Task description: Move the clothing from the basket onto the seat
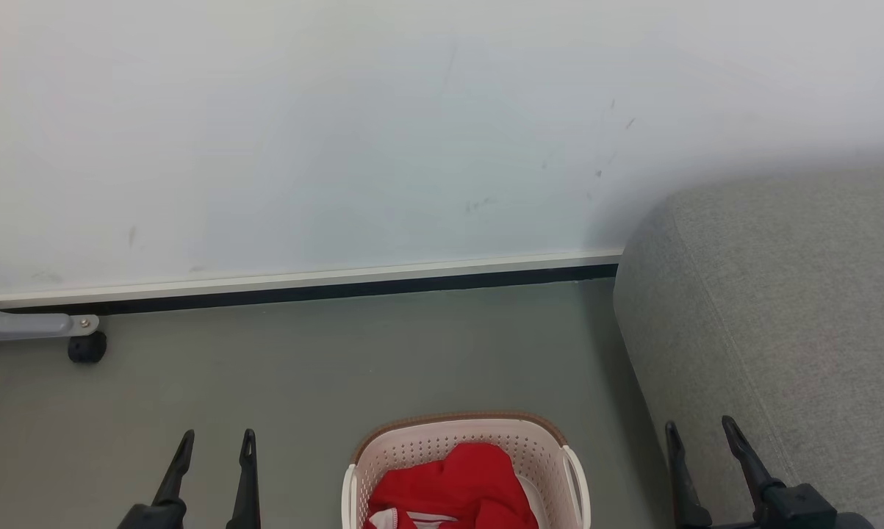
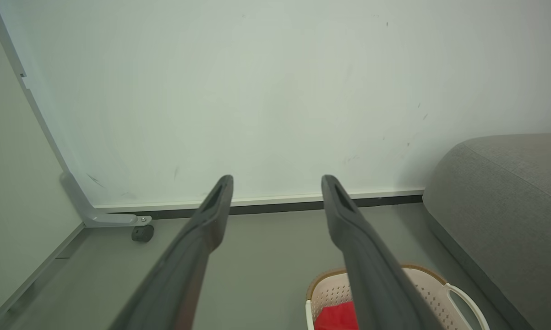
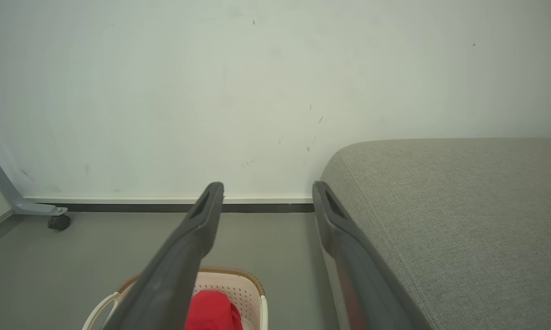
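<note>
Along the back of the scene runs a pale wall [image 1: 339, 132], and below it a grey-green floor [image 1: 324, 353] stretches toward the robot. At the right stands the seat [image 1: 780, 308], a big grey upholstered cushion with a rounded corner; the part of its top that shows is bare. On the floor just left of the seat sits the basket [image 1: 412, 447], cream and perforated under a brown rim, its near end cut off by the bottom edge of the head view. Inside it lies the clothing [image 1: 464, 485], a bunched red heap with a strip of white trim.

No garment is on the seat, so I judge the task to be at its start, with the first reach not yet made. The left claw [image 1: 218, 435] hangs over bare floor left of the basket. The right claw [image 1: 699, 423] hangs to the basket's right, in front of the seat's side. Both are released, fingers spread, holding nothing.

The next move likely calls for one claw to swing inward and down into the heap, clear of rim and handle, then clench on a fold.

Far left by the wall, a small black caster [image 1: 87, 347] stands well apart.
</note>
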Motion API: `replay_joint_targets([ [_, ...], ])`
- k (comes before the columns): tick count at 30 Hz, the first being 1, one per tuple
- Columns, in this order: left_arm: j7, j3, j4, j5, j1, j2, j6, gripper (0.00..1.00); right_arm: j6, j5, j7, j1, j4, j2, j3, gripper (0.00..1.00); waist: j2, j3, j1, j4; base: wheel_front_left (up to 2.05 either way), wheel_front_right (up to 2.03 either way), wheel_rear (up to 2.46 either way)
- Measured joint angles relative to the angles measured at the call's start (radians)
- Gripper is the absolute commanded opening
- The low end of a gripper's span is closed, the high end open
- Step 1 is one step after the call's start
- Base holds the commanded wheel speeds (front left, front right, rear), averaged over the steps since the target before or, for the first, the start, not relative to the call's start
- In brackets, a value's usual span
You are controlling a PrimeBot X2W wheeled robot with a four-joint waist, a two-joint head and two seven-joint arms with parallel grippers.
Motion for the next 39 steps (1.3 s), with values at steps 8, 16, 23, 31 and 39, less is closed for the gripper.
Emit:
replay_joint_targets([
  [8,0.0,0.006,0.006,0.0,0.0,-0.003,-0.016,1.0,0.0,0.0,0.0,0.0,0.002,0.0,-0.003,1.0,0.0,0.0,0.0,-0.002,0.0,0.0,0.0],
  [16,0.0,0.018,0.01,0.0,0.0,-0.008,-0.022,1.0,0.0,0.001,0.0,0.0,0.004,0.003,-0.01,1.0,0.0,0.0,0.0,-0.003,0.0,0.0,0.0],
  [23,0.0,0.026,0.005,0.001,0.015,-0.009,-0.026,1.0,0.002,0.003,0.0,0.005,0.002,0.006,-0.014,1.0,0.0,0.008,0.0,-0.006,0.0,0.0,0.0],
  [31,0.0,0.031,-0.018,0.022,0.017,-0.003,-0.041,1.0,0.011,0.004,0.0,0.013,-0.025,0.009,-0.018,1.0,0.0,0.051,0.0,-0.012,0.0,0.0,0.0],
  [39,0.0,0.019,-0.038,0.042,-0.042,0.007,-0.056,1.0,0.01,0.004,0.0,-0.033,-0.065,0.017,-0.035,1.0,0.0001,0.135,0.0001,-0.025,0.0,0.0,0.0],
])
